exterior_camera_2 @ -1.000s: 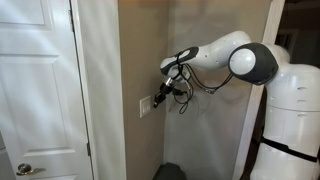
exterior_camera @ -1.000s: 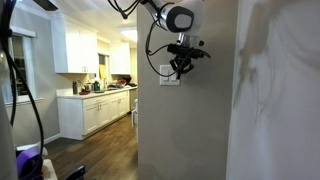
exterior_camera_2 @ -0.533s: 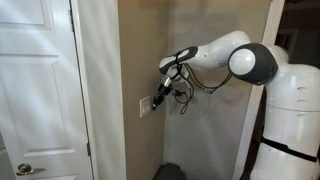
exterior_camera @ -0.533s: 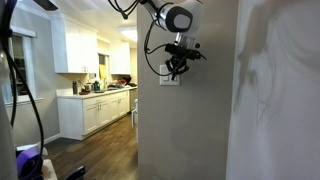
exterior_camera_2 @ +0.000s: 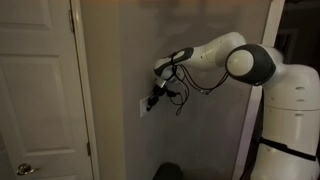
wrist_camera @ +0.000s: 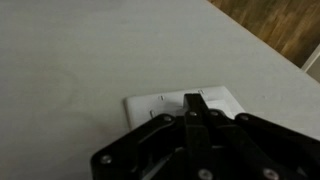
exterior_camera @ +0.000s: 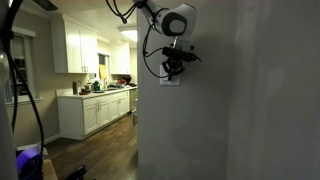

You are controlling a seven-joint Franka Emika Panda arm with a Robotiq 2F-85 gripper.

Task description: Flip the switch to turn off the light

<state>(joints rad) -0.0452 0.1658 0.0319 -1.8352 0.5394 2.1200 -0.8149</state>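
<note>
The switch is a small white wall plate on a grey wall. It also shows in both exterior views, mostly covered by the gripper. My gripper is shut, its joined black fingertips pressed against the face of the switch plate. In an exterior view the gripper sits at the plate. In an exterior view the gripper touches the plate from the right. The wall around the plate looks dim.
A white panelled door stands left of the wall. A lit kitchen with white cabinets and a counter lies beyond the wall edge. The robot's white base is at the right.
The gripper moved in against the switch plate and slightly down. The wall and nearby room have gone darker than in the earlier frames.
</note>
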